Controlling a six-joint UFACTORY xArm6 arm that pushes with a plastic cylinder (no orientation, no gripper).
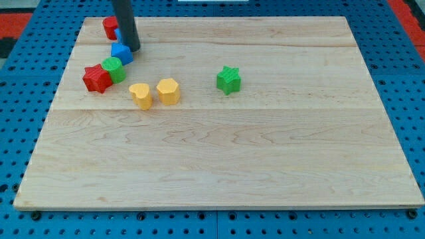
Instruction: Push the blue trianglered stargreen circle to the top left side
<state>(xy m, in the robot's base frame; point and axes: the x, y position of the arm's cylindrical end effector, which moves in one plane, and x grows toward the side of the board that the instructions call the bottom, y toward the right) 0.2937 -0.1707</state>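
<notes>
Red star [97, 78] touching green circle [113, 68]

Off-task blocks on your worktop

You have a wooden worktop [265, 166] on a blue pegboard [398, 79]. Two yellow blocks sit just beside each other left of centre: the left yellow block [141, 95] and the right yellow block [169, 91]. A green star [228, 79] stands well apart to their right. A red block [109, 27] lies at the top left corner.
</notes>
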